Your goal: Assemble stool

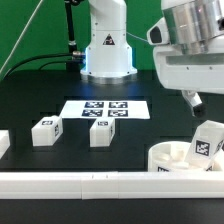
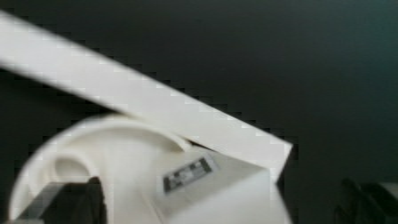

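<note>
A leg (image 1: pixel 102 132) stands between marker board (image 1: pixel 105 110) and rail (image 1: pixel 100 185).

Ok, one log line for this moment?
gripper: open, holding nothing, above upright leg | upright leg: at seat disc | loose legs: near marker board

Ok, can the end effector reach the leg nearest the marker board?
Probably yes: that leg stands alone with nothing over it, and the end effector hangs free at the exterior view's right.
</note>
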`<state>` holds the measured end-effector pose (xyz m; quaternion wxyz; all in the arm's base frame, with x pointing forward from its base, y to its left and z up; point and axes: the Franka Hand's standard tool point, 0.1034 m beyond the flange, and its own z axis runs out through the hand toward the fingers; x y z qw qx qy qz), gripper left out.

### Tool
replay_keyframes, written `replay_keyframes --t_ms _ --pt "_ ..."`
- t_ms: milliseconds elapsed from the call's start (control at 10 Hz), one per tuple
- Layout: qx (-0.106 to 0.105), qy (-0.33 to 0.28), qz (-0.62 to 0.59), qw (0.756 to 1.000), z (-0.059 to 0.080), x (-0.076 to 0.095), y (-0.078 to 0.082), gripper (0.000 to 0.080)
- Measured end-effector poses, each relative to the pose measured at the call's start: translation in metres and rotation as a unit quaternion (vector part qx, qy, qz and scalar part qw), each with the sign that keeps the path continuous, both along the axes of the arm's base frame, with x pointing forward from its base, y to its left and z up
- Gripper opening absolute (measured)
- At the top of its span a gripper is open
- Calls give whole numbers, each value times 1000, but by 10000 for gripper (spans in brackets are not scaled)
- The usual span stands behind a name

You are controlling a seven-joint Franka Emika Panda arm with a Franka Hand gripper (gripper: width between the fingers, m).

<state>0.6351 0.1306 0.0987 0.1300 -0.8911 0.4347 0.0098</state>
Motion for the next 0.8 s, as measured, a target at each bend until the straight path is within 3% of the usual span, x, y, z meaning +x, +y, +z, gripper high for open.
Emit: replay_keyframes --t_ms 200,300,400,600,700,800 --pt "-22 -17 161 986 -11 -6 1 649" --pt "-27 -28 173 984 -13 -5 4 649" --pt "-47 -70 149 985 -8 -6 5 649" --pt "-59 -82 222 970 -10 -10 3 649" --pt "-67 -89 262 959 -10 -9 3 649" --pt "-94 -98 354 925 -5 -7 4 649"
